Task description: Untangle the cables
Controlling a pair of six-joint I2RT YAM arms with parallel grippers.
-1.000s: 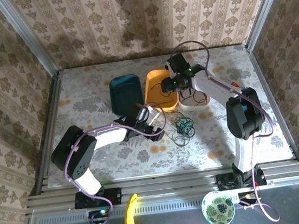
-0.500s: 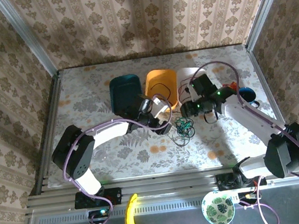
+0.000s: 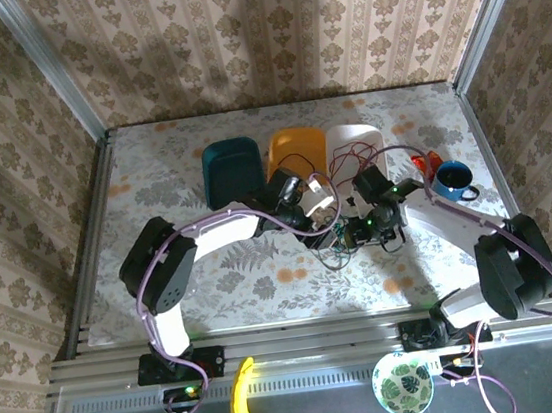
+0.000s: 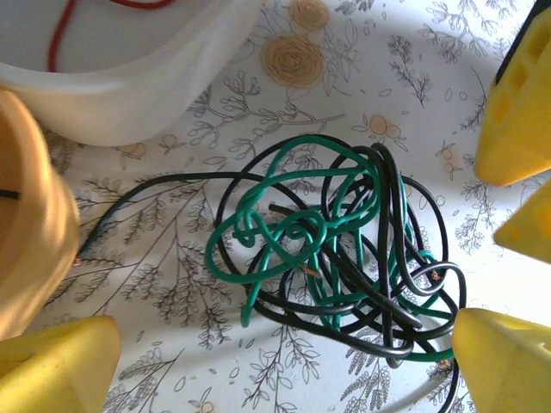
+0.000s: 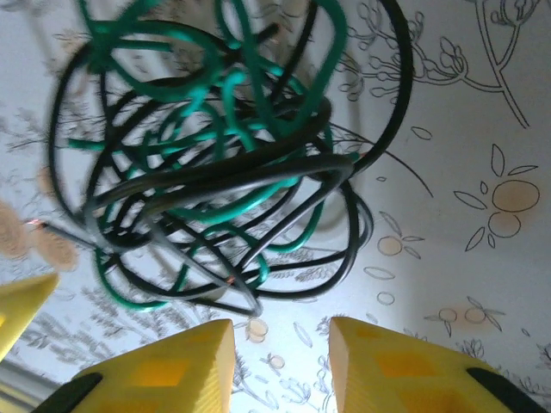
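Note:
A tangle of green and black cables [image 3: 339, 241] lies on the patterned table in front of the bins. My left gripper [image 3: 326, 215] hangs open just left of it. In the left wrist view its wide-spread yellow fingers [image 4: 52, 370] frame the near side of the tangle [image 4: 344, 249] with nothing between them. My right gripper [image 3: 359, 228] sits at the tangle's right side. The right wrist view shows its jaws [image 5: 280, 361] narrowly apart over bare table, just short of the cables [image 5: 215, 155]. A red cable [image 4: 60, 34] lies in the white bin, and a black strand [image 4: 146, 185] trails toward the orange bin.
A teal bin [image 3: 231, 169], an orange bin [image 3: 279, 151] and a white bin [image 3: 366, 137] stand in a row behind the tangle. A blue cup [image 3: 451, 181] stands at the right. A banana [image 3: 245, 407] and a patterned bowl [image 3: 402, 382] lie on the near ledge.
My right arm swung from the bins at the back down to the tangle's right side, and its jaws narrowed. My left gripper moved right, up to the tangle, still open.

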